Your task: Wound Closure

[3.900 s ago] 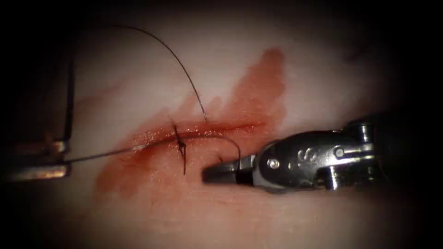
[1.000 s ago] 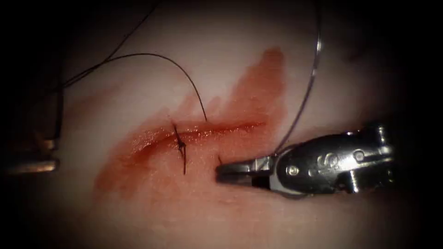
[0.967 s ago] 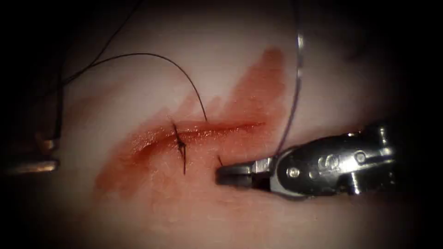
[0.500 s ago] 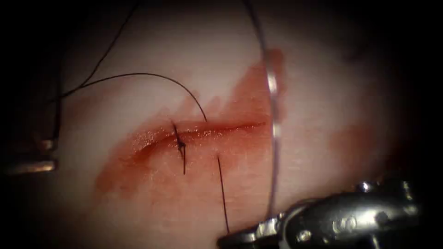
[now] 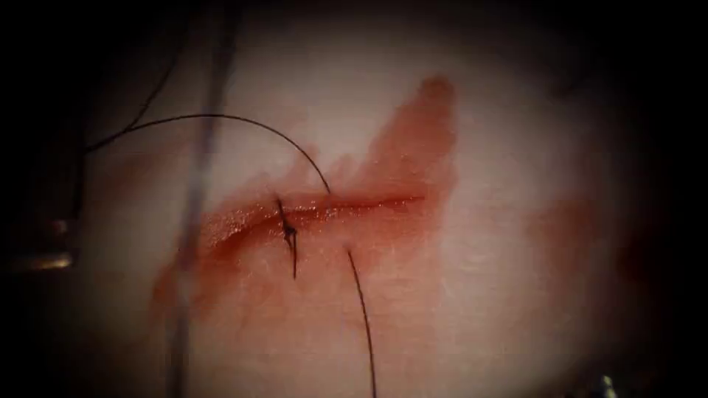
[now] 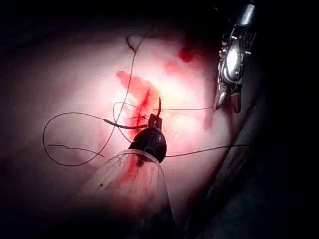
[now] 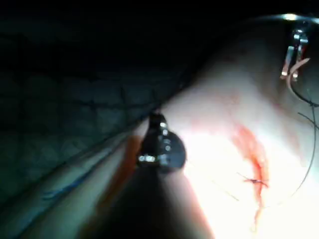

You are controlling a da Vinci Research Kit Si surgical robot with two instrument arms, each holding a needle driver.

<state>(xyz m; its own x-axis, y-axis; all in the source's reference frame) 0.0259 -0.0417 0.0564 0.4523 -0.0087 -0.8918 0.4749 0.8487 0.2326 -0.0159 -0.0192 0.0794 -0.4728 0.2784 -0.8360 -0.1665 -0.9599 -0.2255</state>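
Note:
The cut [image 5: 354, 200] runs across the tissue in red fluid, with a dark knot [image 5: 287, 232] tied over it. One thread [image 5: 243, 121] arcs from the cut up and left toward my left tool [image 5: 51, 243] at the left edge. Another strand [image 5: 361, 309] leaves the tissue just below the cut and runs down out of the picture. A dark blurred streak [image 5: 198, 184], thread close to the camera, crosses left of the knot. In the left wrist view my left tool [image 6: 158, 110] is shut on the curved needle. My right tool [image 6: 227, 105] hangs with its jaws apart, holding nothing I can see.
Red fluid [image 5: 413, 140] spreads up and right of the cut and stains the tissue below it. A loose loop of thread [image 6: 65, 144] lies on the tissue. A glint of my right tool [image 5: 605, 385] sits at the lower right corner.
My right tool drew back from beside the cut to the lower right corner, pulling thread out below the cut, and its jaws parted. A blurred thread close to the camera swept from right to left.

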